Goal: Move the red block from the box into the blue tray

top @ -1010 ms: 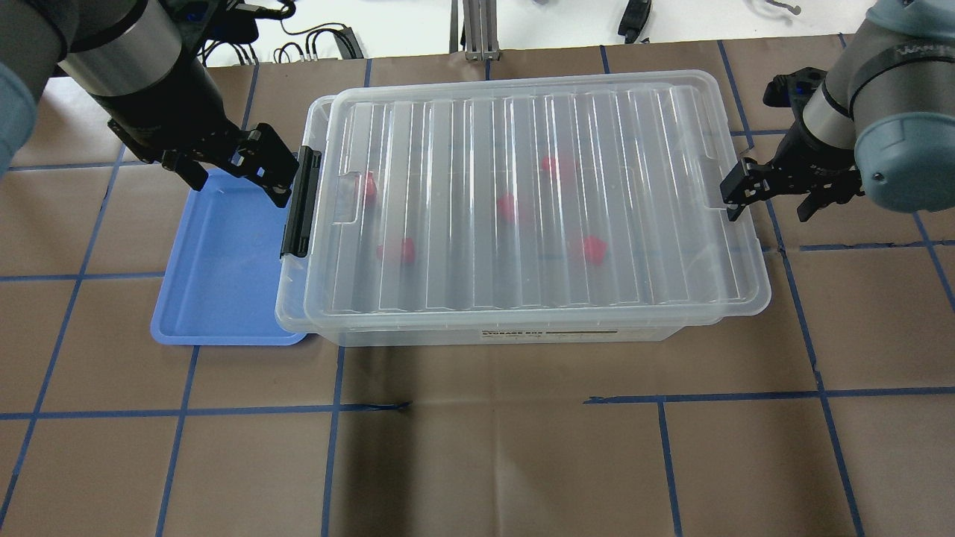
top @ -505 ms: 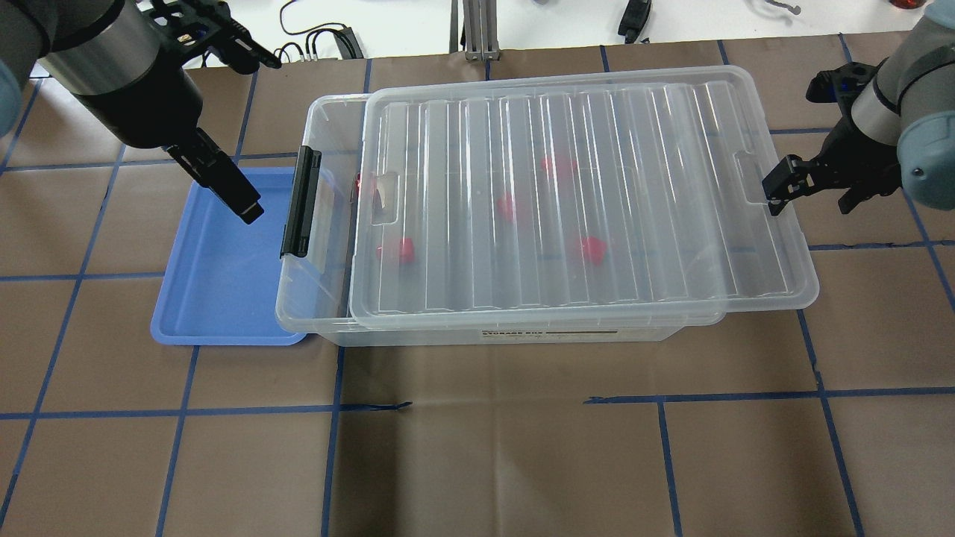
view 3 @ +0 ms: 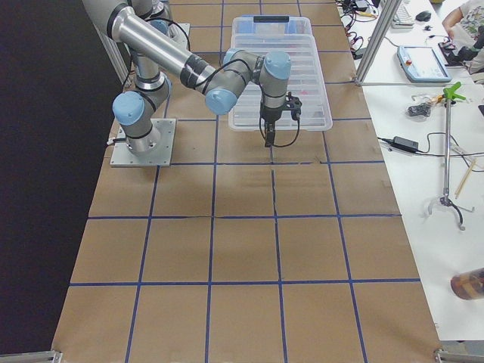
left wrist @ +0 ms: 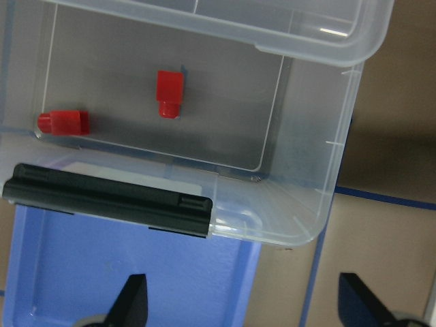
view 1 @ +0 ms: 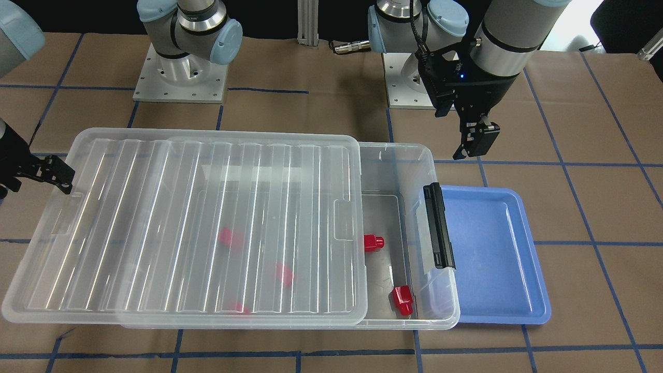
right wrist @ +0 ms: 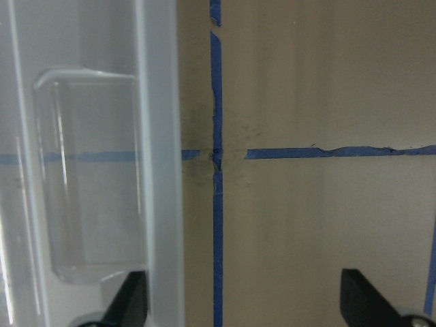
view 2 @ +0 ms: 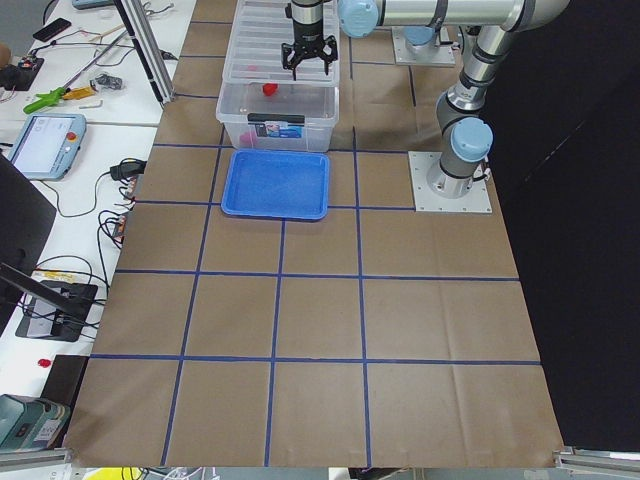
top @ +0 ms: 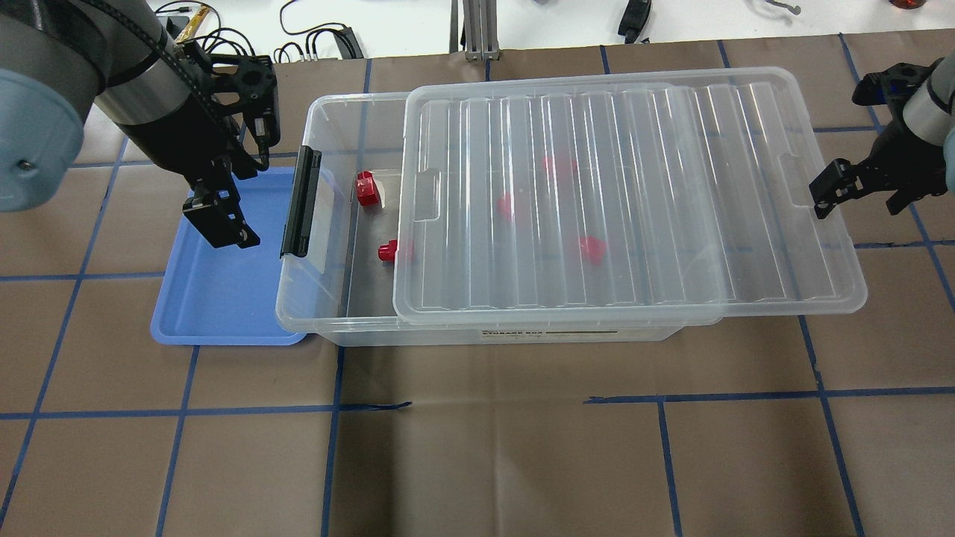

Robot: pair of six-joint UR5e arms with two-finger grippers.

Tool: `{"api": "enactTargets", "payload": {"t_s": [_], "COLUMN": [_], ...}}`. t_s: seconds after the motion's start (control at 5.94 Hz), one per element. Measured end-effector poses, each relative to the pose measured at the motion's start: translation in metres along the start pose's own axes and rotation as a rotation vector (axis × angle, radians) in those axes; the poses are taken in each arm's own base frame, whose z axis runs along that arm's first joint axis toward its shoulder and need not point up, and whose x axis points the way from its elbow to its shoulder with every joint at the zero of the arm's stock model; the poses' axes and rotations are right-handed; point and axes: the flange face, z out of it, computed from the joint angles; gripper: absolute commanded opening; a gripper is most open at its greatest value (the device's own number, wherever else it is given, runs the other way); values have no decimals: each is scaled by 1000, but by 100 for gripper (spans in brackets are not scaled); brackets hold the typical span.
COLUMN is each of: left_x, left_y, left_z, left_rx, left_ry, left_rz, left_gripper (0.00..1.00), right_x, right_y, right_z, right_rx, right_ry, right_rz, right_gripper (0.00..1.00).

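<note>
The box [top: 313, 302] is a clear bin with a black latch [top: 301, 201] on its left end. Its ribbed lid [top: 634, 194] lies shifted right and overhangs the right end. Two red blocks [top: 365, 188] [top: 386, 251] lie uncovered at the left end. They also show in the left wrist view [left wrist: 169, 92] [left wrist: 63, 122]. Others show blurred through the lid [top: 592, 248]. The blue tray [top: 216, 298] lies empty, left of the box. My left gripper [top: 224, 224] is open above the tray's far part. My right gripper [top: 858, 198] is open, one finger [right wrist: 129, 300] at the lid's handle recess.
Brown paper with blue tape lines [top: 492, 406] covers the table. The arm bases [view 1: 181, 77] stand behind the box in the front-facing view. Cables [top: 321, 41] lie on the white bench beyond the table's far edge.
The lid has slid further right with my right gripper, uncovering the box's left end and two red blocks. My left gripper has come down a little and turned above the tray.
</note>
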Motion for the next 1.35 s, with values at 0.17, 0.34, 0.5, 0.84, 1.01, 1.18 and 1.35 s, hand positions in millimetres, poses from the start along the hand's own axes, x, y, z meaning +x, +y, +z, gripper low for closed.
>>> {"api": "enactTargets", "payload": {"t_s": [0.17, 0.34, 0.5, 0.84, 1.01, 1.18, 1.35], "left_x": [-9, -22, -39, -65, -72, -76, -79], "left_y": [-14, -34, -52, -74, -92, -112, -120], "left_z": [18, 45, 78, 148, 183, 211, 229], "left_rx": [5, 7, 10, 8, 13, 21, 22], "left_ry": [-32, -36, -31, 28, 42, 31, 29], "left_rz": [64, 109, 137, 164, 188, 214, 225], "left_gripper": [97, 97, 96, 96, 96, 96, 96], "right_x": [17, 32, 47, 67, 69, 70, 67], "right_y": [3, 6, 10, 16, 17, 18, 18], "right_z": [0, -1, -2, -3, -7, -17, -33], "right_rx": [1, 5, 10, 12, 16, 24, 34], "right_ry": [15, 40, 54, 64, 69, 80, 87], "right_rz": [-8, -11, -7, 8, 14, 30, 62], "right_gripper": [100, 100, 100, 100, 100, 100, 100]}}
